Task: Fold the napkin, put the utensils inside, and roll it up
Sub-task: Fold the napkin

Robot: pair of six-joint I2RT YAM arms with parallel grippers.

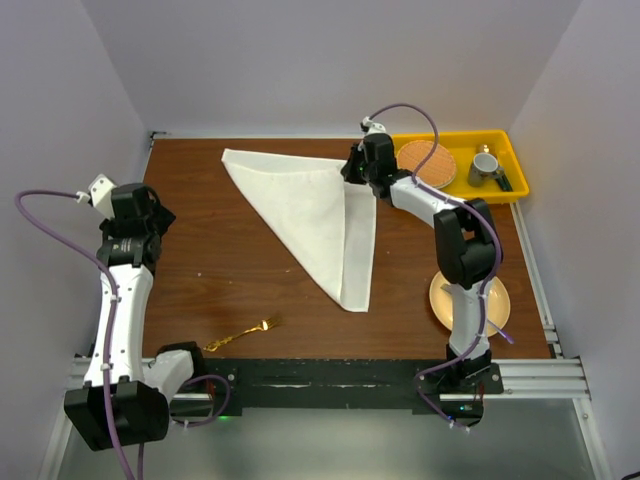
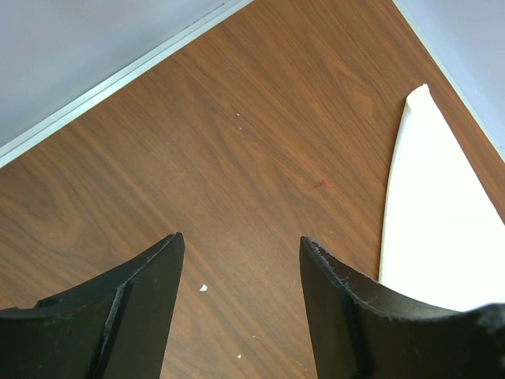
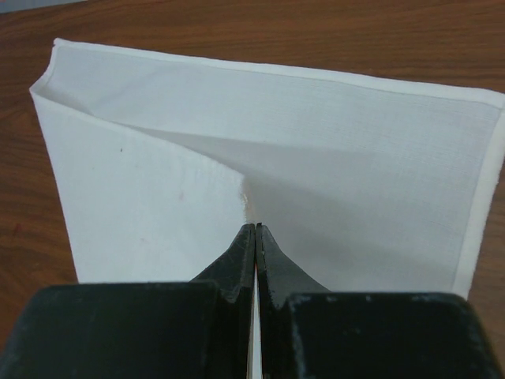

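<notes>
Fold step in hand: the napkin [image 1: 310,215] lies as a triangle at upper centre of the table [image 1: 220,270], with the right fingers [image 3: 272,272] pressed together on a pinch of its top layer near the upper-right corner. The left fingers [image 2: 146,292] are spread wide and hold nothing, over bare wood at the left. Next, I'd say: lay that layer flat, release, then pick the fork [image 1: 243,334] at lower left, which needs a low, precise pinch.

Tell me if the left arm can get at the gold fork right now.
Probably yes. The fork lies alone on the bare table near the left arm's base, nothing covering it, and the left gripper is open and empty. Being so close to the base, it may need a tight fold back.
</notes>
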